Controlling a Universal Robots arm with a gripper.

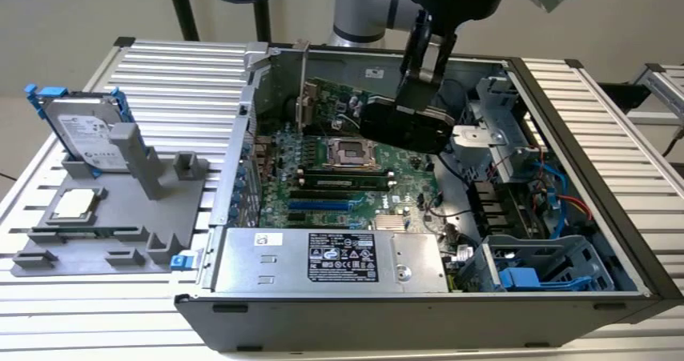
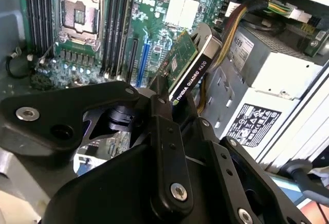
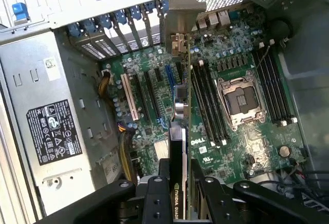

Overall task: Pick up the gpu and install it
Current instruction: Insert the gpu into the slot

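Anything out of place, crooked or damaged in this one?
Nothing looks damaged or spilled. The gpu hangs clamped in the gripper above the motherboard, apparently not yet seated in a slot.

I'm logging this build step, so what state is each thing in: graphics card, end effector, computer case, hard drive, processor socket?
graphics card: gripped, hanging over the motherboard, not seated in a slot.
end effector: shut on the graphics card.
computer case: side open.
hard drive: upright in the gray stand, outside the computer case.
processor socket: bare, no cooler.
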